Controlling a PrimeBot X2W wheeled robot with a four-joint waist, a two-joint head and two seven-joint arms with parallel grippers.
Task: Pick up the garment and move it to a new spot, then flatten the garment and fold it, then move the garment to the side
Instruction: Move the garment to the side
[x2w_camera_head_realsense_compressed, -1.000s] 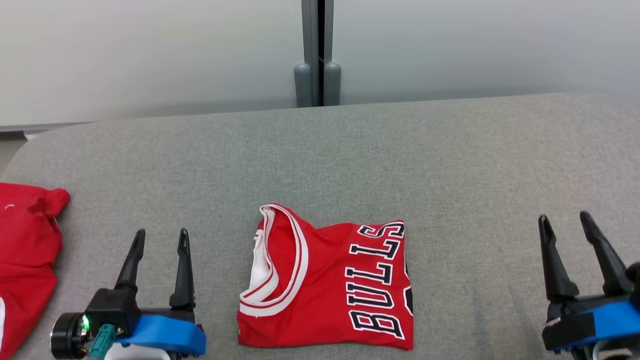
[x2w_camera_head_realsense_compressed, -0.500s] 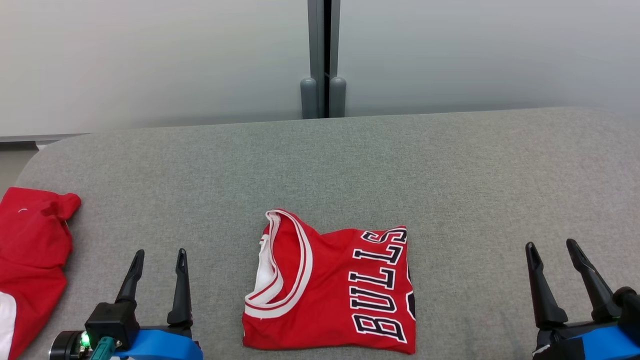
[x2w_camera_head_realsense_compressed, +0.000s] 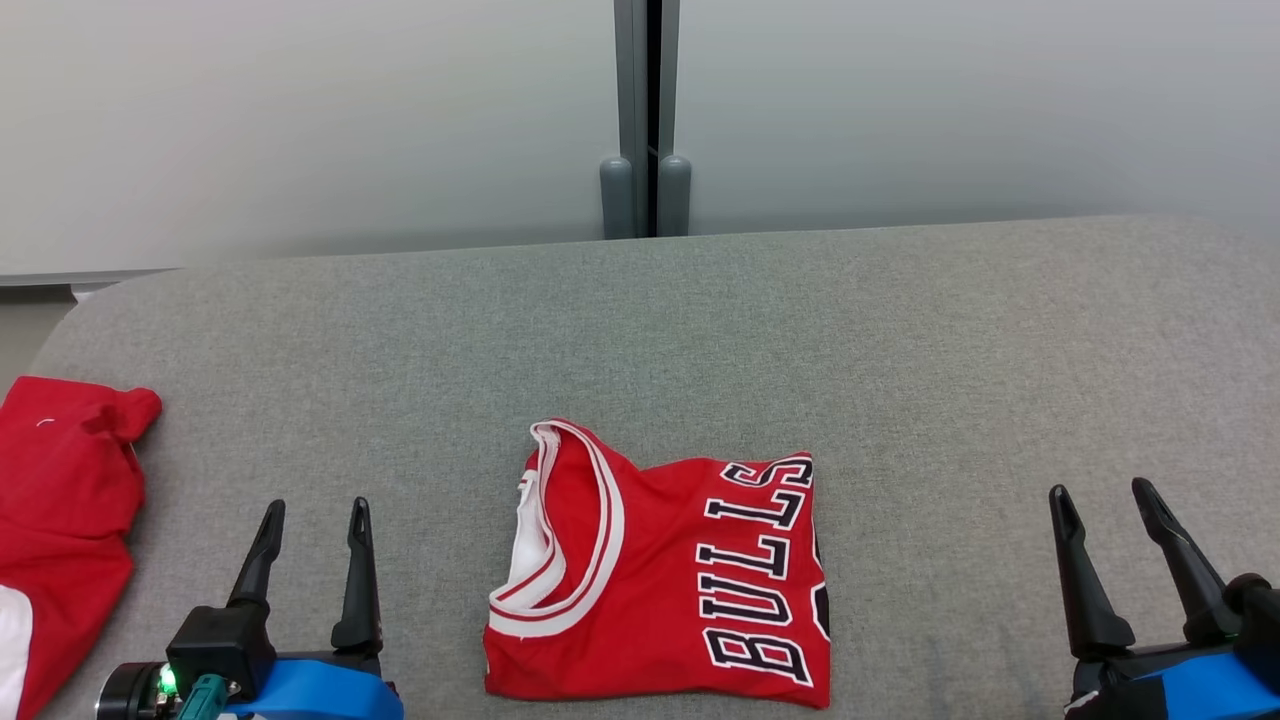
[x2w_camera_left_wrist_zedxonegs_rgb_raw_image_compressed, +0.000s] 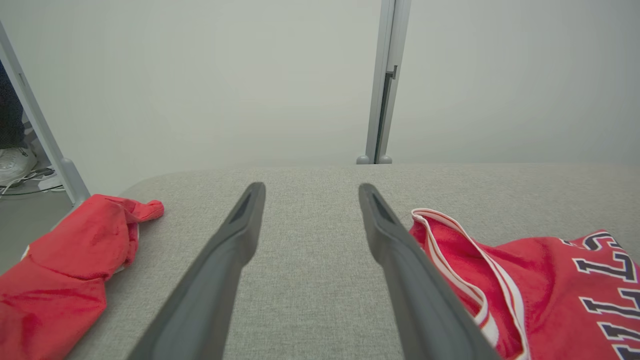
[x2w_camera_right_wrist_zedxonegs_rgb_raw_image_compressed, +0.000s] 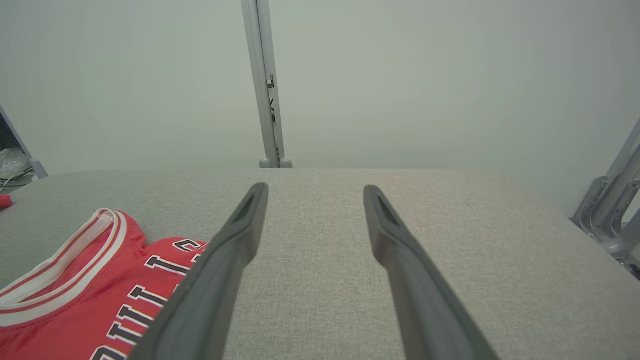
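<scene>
A folded red jersey (x2w_camera_head_realsense_compressed: 660, 580) with white trim and black-and-white "BULLS" lettering lies flat on the grey table, near its front edge in the head view. It also lies at the right of the left wrist view as the jersey (x2w_camera_left_wrist_zedxonegs_rgb_raw_image_compressed: 540, 285) and at the lower left of the right wrist view as the jersey (x2w_camera_right_wrist_zedxonegs_rgb_raw_image_compressed: 85, 290). My left gripper (x2w_camera_head_realsense_compressed: 315, 510) hovers to the jersey's left, open and holding nothing. My right gripper (x2w_camera_head_realsense_compressed: 1100, 495) is far off to the jersey's right, open and holding nothing.
A second red garment (x2w_camera_head_realsense_compressed: 60, 520), crumpled, lies at the table's left edge, also seen as the red garment (x2w_camera_left_wrist_zedxonegs_rgb_raw_image_compressed: 65, 265). The grey table (x2w_camera_head_realsense_compressed: 700, 330) has bare cloth behind the jersey. A grey post (x2w_camera_head_realsense_compressed: 645, 110) and pale wall panels stand behind it.
Since a second ago the head camera has tilted, so the whole scene sits lower in the picture. Both grippers have dropped toward the bottom edge. The jersey lies as before.
</scene>
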